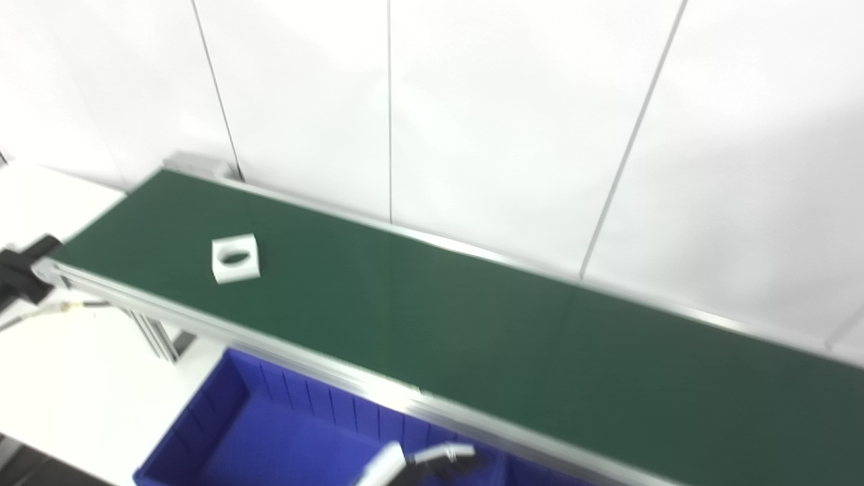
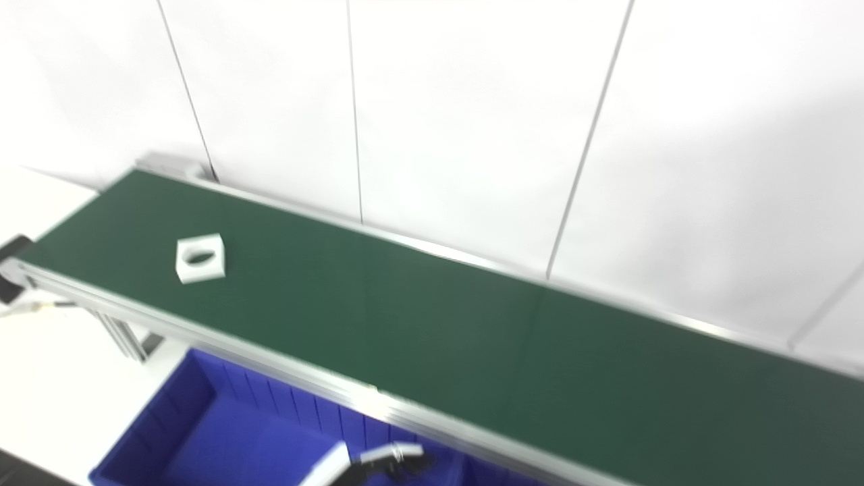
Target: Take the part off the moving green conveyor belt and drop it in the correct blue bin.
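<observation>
**One part on belt, upper left; hand barely in frame**

Left eye view:
- Part (image 1: 235, 258): white square block with an oval through-hole in its top face, lying flat and slightly skewed to the belt edges. Picture is a bit blurred, so no finer detail.
- Sits on the belt (image 1: 472, 324) at left of the frame, roughly mid-width, clear of both side rails.
- Count: one part, one belt, two bins.
- Belt runs diagonally from upper left to lower right. All of it right of the part is bare green.
- Near rail (image 1: 337, 371) is aluminium. One bin, blue with ribbed walls, sits just below it at bottom centre-left, nothing visible inside.
- Hand (image 1: 432, 459) pokes in at the bottom edge over the bin's right side: a white piece and a dark tip only. Can't tell which arm it belongs to, how far open it is, or whether it holds anything.
- White panel wall (image 1: 506, 121) close behind the far rail.

Right eye view:
- Same layout, everything sits further left in the frame.
- Part (image 2: 200, 258) same pose, untouched.
- Hand (image 2: 388, 457) again only a sliver at the bottom edge, well apart from the part. State unreadable.
- Black bracket (image 2: 13, 260) at the belt's left end, white table (image 2: 47, 378) below it.
</observation>
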Motion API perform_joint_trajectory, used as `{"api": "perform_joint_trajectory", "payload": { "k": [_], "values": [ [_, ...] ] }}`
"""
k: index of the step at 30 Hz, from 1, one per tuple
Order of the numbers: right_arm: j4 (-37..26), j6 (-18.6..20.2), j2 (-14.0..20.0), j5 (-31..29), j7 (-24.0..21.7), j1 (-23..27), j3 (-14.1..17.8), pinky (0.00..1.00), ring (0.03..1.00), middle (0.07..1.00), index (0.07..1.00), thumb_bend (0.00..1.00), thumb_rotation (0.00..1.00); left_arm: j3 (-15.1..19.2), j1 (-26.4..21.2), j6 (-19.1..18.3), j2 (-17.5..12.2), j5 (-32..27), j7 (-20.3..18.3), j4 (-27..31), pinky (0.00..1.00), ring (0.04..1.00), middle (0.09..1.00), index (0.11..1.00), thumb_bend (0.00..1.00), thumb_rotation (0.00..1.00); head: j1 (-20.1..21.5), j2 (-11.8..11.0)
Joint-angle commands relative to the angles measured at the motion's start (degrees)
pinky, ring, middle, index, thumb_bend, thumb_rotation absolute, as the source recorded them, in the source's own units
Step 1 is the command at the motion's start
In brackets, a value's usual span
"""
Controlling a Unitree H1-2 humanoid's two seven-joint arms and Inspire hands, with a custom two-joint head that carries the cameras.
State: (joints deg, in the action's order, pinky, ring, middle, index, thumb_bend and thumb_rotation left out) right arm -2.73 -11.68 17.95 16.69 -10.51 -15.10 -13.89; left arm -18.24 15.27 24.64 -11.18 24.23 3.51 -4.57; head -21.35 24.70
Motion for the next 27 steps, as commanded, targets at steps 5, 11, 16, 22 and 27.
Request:
{"api": "perform_joint_trajectory", "payload": {
  "k": [5,11,16,22,27],
  "values": [
    [5.65,-10.58,0.13,-1.36,2.19,1.33,0.96,0.79,0.863,0.887,0.948,0.95,0.28,-1.14,-1.01,2.19,-0.38,0.81,2.39,0.39,0.65,0.742,0.795,0.802,0.97,0.39,-0.6,-1.13],
    [6.66,-11.1,0.29,-1.52,1.81,1.64,0.99,0.81,0.874,0.894,0.962,0.95,0.25,-2.36,-1.86,2.27,-0.81,0.01,3.67,-0.82,0.65,0.738,0.791,0.798,0.97,0.39,-0.72,-1.72],
    [7.68,-12.31,0.04,-1.11,2.33,2.06,0.99,0.79,0.867,0.888,0.956,0.96,0.25,-3.79,-2.53,2.26,-1.77,-0.39,5.58,-1.3,0.65,0.734,0.786,0.793,0.97,0.39,-0.66,-2.1],
    [8.05,-12.5,-0.39,-1.06,2.54,2.19,1.02,0.79,0.866,0.888,0.949,0.96,0.25,-7.32,-2.54,2.28,-4.04,-3.28,11.4,0.24,0.63,0.717,0.765,0.77,0.97,0.33,-0.59,-1.81],
    [7.59,-12.22,-0.56,-1.39,2.32,2.01,0.99,0.8,0.871,0.891,0.949,0.96,0.22,-8.49,-1.31,2.28,-5.21,-6.37,14.99,3.52,0.61,0.697,0.748,0.756,0.98,0.32,-0.63,-1.95]
  ]
}}
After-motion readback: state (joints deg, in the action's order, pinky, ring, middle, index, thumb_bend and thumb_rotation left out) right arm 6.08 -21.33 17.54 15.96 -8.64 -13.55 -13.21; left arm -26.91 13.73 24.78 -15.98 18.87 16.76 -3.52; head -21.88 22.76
